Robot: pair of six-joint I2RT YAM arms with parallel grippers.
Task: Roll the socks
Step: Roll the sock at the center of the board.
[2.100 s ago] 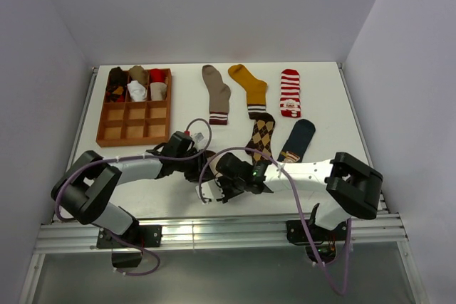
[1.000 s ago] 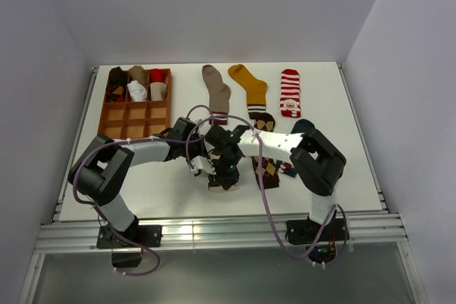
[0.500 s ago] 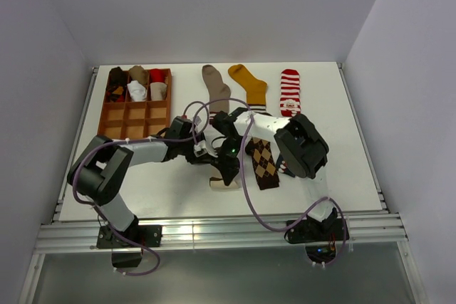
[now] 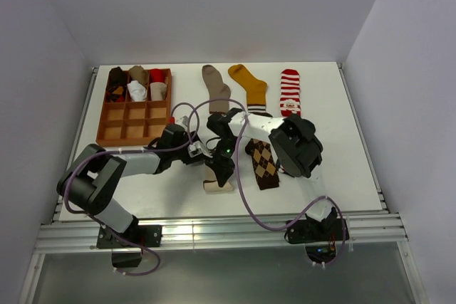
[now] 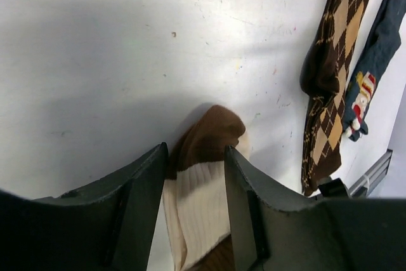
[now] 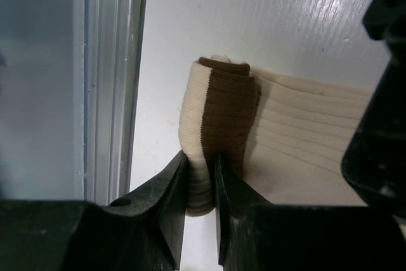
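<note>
Right end effector (image 6: 202, 168) is clenched on the rolled end of the cream-and-brown sock (image 6: 222, 106), its two fingertips pinching the lower edge of the roll where the brown band wraps over the cream rib. The rest of that sock lies flat on the white table (image 4: 164, 183), running away from the roll. Left end effector (image 5: 195, 157) is released: its jaws stand apart on either side of the same sock's other end, with the brown toe just past the fingertips and the cream rib between them. Seen from above, both end effectors meet over this sock near the middle of the table, toward its front edge, and the right arm crosses above it.

Just to the right of it lies the argyle sock (image 4: 263, 161), flat, in brown and tan diamonds. Beside that lies the navy sock (image 5: 374, 42) with a small cartoon figure (image 5: 360, 103) on it, largely covered by the right arm in the top view. Along the far side lie the taupe sock (image 4: 216, 90), the mustard sock (image 4: 249, 87) and the red-and-white striped sock (image 4: 289, 92), side by side and apart. At the far left sits the wooden tray (image 4: 135, 129), its far compartments holding rolled socks (image 4: 137, 90). An aluminium rail (image 6: 108, 80) runs along the table's near edge, close to the roll.
</note>
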